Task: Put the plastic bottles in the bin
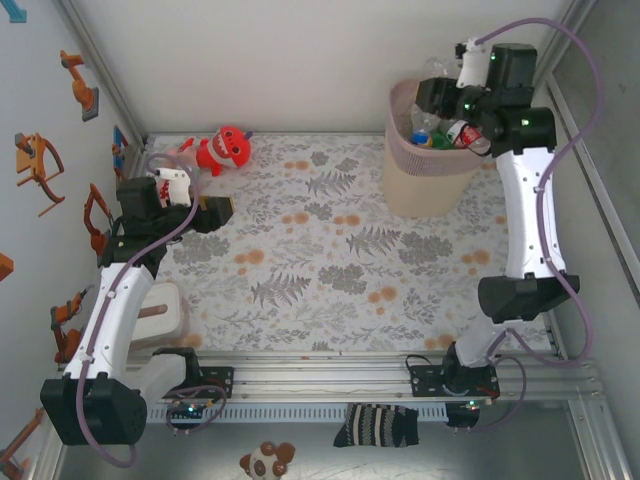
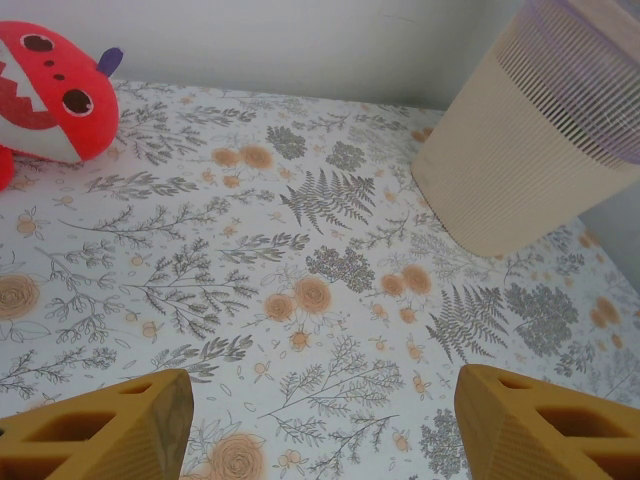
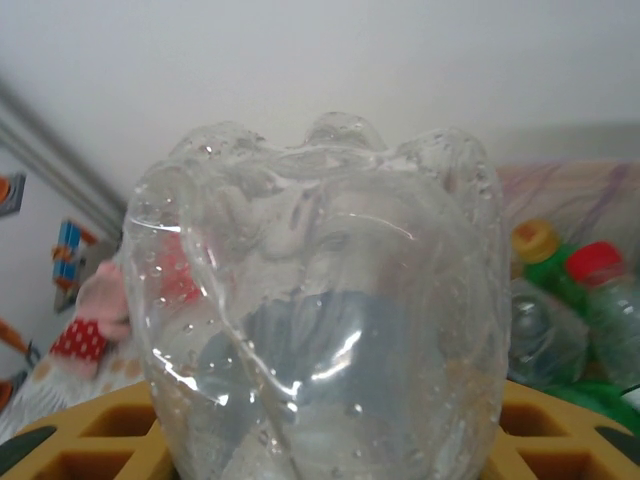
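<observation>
Take the table point(image 1: 330, 260) as your clock face, seen from above. The bin point(image 1: 425, 190) stands at 1 o'clock, near the far right corner, with several bottles point(image 1: 432, 135) lying inside it. Over its rim you have the right gripper point(image 1: 440, 88), a bottle point(image 3: 320, 300) between its fingers. The plush toy point(image 1: 225, 150) lies at 11 o'clock, by the back wall. The left gripper point(image 1: 212, 212) hovers at 10 o'clock — just in front of that toy, well apart from the bin. A sock point(image 1: 375, 425) lies at 6 o'clock — off the table, before the arm bases.
</observation>
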Available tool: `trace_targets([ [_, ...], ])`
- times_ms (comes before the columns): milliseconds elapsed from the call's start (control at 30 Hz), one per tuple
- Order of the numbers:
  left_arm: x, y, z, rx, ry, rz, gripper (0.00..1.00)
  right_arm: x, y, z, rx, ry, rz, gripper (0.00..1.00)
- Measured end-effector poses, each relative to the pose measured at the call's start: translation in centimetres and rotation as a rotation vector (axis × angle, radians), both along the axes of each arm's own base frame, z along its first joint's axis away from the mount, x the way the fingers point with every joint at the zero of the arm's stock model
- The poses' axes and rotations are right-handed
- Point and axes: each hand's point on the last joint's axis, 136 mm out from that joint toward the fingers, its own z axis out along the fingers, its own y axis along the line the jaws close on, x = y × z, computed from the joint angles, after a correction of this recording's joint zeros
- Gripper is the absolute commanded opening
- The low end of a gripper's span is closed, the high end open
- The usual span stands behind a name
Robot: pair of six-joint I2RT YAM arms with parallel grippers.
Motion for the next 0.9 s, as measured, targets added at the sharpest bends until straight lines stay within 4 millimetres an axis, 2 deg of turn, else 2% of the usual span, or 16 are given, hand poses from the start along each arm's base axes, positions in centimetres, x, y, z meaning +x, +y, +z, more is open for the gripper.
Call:
trace_targets([
  [100, 0.0, 0.0, 0.0, 0.0, 0.0, 0.0, 0.69, 2.5, -1.8, 0.1, 0.04, -0.017, -0.048, 0.48],
  [200, 0.0, 0.0, 0.0, 0.0, 0.0, 0.0, 0.69, 5.1, -2.4, -0.6, 0.057, -0.022, -0.06, 0.48],
  [333, 0.0, 0.0, 0.0, 0.001, 0.001, 0.001, 0.69, 7.9, -1.8, -2.9, 0.078, 0.014, -0.037, 0.47],
  [433, 0.0, 0.1, 0.0, 0.002, 0.001, 0.003, 0.69, 9.1, -1.3, -5.3, 0.09, 0.064, -0.016, 0.46],
  [600, 0.1, 0.1, -0.1, 0.002, 0.002, 0.003, 0.69, 10.1, -0.5, -8.8, 0.105, 0.147, 0.028, 0.45],
  [800, 0.1, 0.1, -0.1, 0.002, 0.003, 0.003, 0.69, 9.2, 0.2, -12.4, 0.065, 0.256, 0.088, 0.45],
  [900, 0.1, 0.1, -0.2, 0.002, 0.004, 0.003, 0.69, 8.3, 0.4, -13.7, 0.034, 0.307, 0.109, 0.49],
])
